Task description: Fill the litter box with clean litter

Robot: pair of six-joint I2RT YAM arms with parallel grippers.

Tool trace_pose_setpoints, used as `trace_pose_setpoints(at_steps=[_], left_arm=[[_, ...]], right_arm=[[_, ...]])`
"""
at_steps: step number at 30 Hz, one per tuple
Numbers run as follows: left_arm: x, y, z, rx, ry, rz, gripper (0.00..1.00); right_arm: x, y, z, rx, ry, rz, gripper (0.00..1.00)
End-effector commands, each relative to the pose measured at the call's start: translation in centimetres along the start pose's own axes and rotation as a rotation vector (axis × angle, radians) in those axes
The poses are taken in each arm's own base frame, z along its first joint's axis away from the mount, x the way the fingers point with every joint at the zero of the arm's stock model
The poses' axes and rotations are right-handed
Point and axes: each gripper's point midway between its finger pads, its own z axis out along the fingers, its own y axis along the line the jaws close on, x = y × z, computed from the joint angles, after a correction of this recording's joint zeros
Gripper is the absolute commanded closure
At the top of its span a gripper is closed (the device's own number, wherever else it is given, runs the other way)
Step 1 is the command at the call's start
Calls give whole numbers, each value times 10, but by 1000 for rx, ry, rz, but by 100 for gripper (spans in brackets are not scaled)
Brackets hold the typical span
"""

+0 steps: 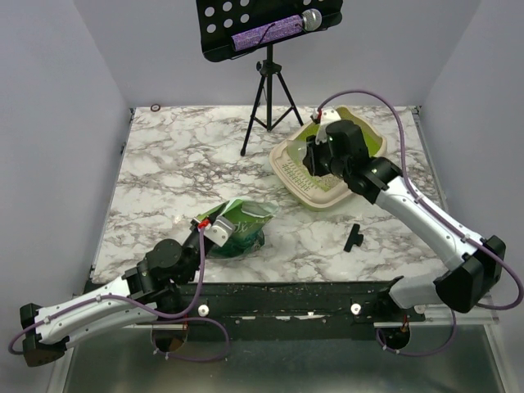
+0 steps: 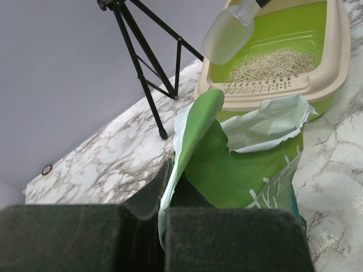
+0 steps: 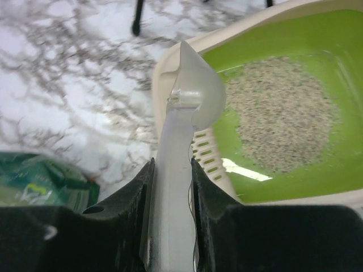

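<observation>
The right fingers (image 3: 170,187) are squeezing a scoop (image 3: 190,107) over the litter box (image 1: 296,173) near the desk's far right corner, while the left fingers (image 2: 161,226) are pinching the green bag (image 2: 238,170).

A robot lab test cell. Plain grey walls (image 1: 57,123) box in a marble-patterned tabletop (image 1: 188,164). A tripod (image 1: 266,98) holding a perforated black tray (image 1: 270,20) stands at the back.
</observation>
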Motion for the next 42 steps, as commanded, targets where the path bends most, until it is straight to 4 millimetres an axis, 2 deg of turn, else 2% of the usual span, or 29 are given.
trace_pose_setpoints(at_steps=[1,7,12,16,22,24,27,32,39,42], left_arm=[[-21,24,-4,-96,-58,-48,100],[-21,23,-3,-93,-55,-47,100],[-20,23,-3,-92,-53,-43,100],[-19,23,-3,-94,-49,-40,100],[-18,23,-3,-94,-46,-35,100],[-18,23,-3,-94,-46,-34,100],[-17,22,-3,-91,-47,-33,100],[-15,18,-1,-79,-41,-25,100],[-17,12,0,-46,-50,-24,100],[-19,9,0,-24,-58,-25,100]], right_arm=[[1,55,-11,-325,-97,-37,100],[26,95,-5,-510,-144,-43,100],[47,112,11,-558,-158,-14,100],[67,116,30,-543,-106,36,99],[91,97,60,-402,-104,99,98],[102,98,67,-396,-77,97,94],[117,103,70,-426,-31,96,82],[134,107,67,-454,28,100,63],[135,101,47,-446,39,129,41],[128,103,33,-481,43,115,38]])
